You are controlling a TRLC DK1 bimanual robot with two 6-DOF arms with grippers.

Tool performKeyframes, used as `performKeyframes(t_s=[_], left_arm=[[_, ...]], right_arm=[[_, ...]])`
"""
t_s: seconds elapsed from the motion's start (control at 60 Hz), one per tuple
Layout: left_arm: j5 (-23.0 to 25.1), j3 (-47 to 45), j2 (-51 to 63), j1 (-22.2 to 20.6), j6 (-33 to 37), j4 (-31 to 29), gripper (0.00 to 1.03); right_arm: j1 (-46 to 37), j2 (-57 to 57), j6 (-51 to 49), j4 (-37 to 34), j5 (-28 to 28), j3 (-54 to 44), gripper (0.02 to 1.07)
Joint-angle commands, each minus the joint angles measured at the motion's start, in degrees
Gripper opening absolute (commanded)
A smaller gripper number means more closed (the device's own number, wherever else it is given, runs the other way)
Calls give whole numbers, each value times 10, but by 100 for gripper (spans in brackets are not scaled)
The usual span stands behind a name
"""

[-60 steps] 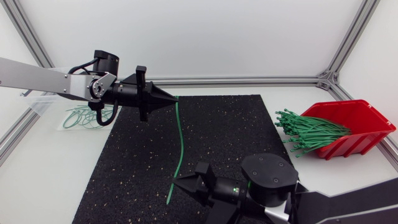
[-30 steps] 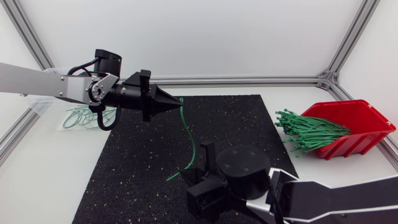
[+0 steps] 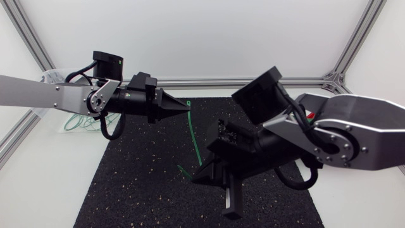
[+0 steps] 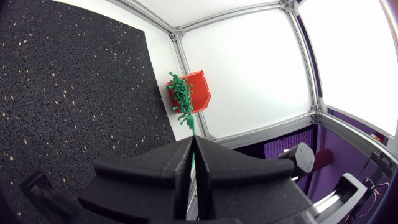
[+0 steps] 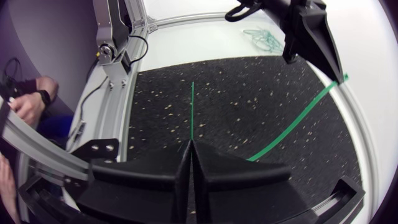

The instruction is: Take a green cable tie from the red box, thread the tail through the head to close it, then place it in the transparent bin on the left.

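Tie (image 3: 192,130) is pinched at its head by left fingers (image 3: 171,104) and near its tail by right fingers (image 3: 209,168), so threading seemingly requires the tail tip to be aligned with the head.

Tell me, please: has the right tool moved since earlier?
Yes. The right tool, shut on the green cable tie, has turned and risen a little over about the same spot on the mat.
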Motion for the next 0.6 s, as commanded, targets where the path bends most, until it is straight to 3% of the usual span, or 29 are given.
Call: performKeyframes(t_s=[0.0,0.317,0.583], left_arm=[[-6,-25,-29,-9,8,13,4],[-26,-66,-100,-38,7,29,4],[-30,-83,-114,-41,7,44,4]], right_arm=[[-26,12,32,-82,-52,55,8],[-78,-43,54,-250,-209,174,8],[-118,-24,101,-347,-245,254,8]])
